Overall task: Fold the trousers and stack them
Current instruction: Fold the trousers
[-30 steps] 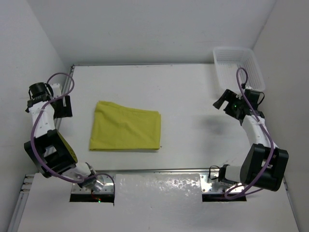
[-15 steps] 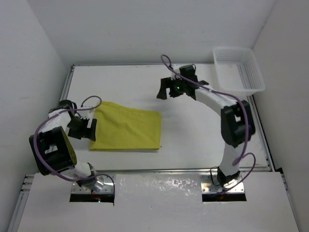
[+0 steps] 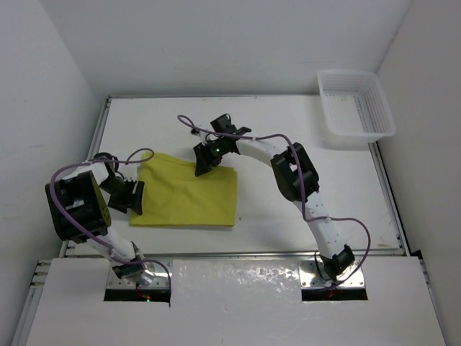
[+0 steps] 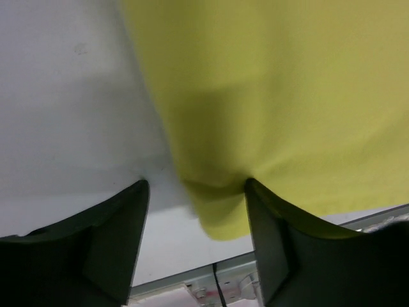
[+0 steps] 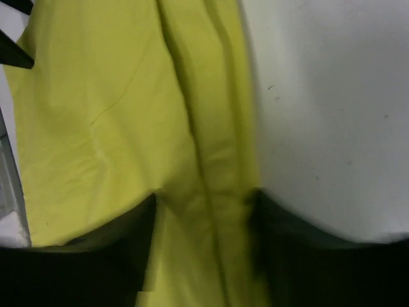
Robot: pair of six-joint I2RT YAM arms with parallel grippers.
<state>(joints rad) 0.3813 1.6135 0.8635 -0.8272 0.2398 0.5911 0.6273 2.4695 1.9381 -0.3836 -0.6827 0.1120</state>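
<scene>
The trousers lie folded into a mustard yellow-green rectangle on the left half of the white table. My left gripper is low at their left edge. In the left wrist view its jaws stand apart astride the near left corner of the trousers, open, with cloth filling only part of the gap. My right gripper is stretched across to the far edge of the cloth. In the right wrist view it is open, its dark fingers straddling the thick folded edge of the trousers.
A white plastic basket stands at the far right corner of the table. The metal rail of the table's near edge runs just past my left gripper. White walls close in the left, far and right sides.
Both arms have swung in from the sides onto the trousers, the right one from beside the basket to the far edge. Both sets of jaws have narrowed around the cloth.
</scene>
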